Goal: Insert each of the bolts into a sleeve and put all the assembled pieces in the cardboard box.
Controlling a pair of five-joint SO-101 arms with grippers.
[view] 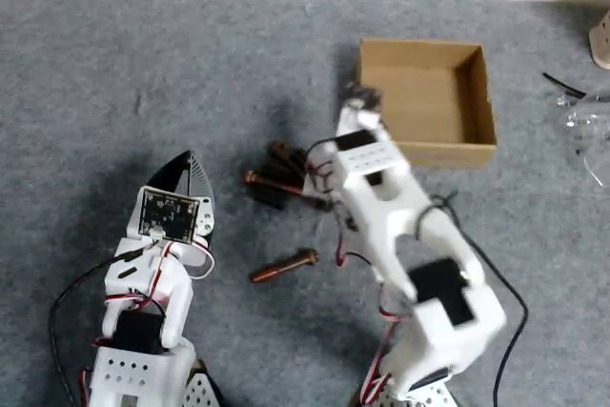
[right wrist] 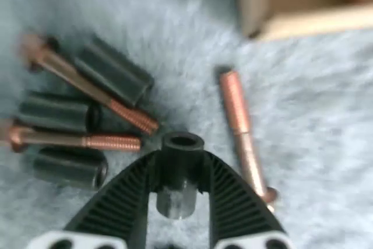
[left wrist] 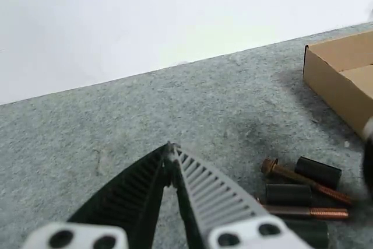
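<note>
**Q:** Black sleeve (right wrist: 183,144): where is it?

**A:** In my right gripper (right wrist: 182,170). The jaws are closed onto its sides, only as far apart as the sleeve is wide. The bore faces my wrist camera and is unobstructed. The sleeve is held off the carpet (view: 95,92), near the box (view: 443,152).

**Q:** And your left gripper (left wrist: 170,154)?

**A:** Closed tip to tip, holding nothing. It sits well apart from the pile (view: 276,183) of two bolts and three sleeves.

**Q:** Which bolt goes in?

**A:** In my judgement, the loose bolt (right wrist: 242,129). It lies alone on the carpet between my arms, so nothing crowds the fingers.

**Q:** Procedure?

**A:**
1. Open the left gripper and take the bolt by the shank just under the head, leaving the threaded end free.
2. Present the sleeve with the bore toward that end.
3. Line up the two axes before advancing, and do not correct under load.
4. Feed slowly until the head seats on the rim.

**Q:** Risks?

**A:** The sleeve is round and smooth and may pivot in my pinch. A thread that enters at an angle will probably catch on the rim.
</note>
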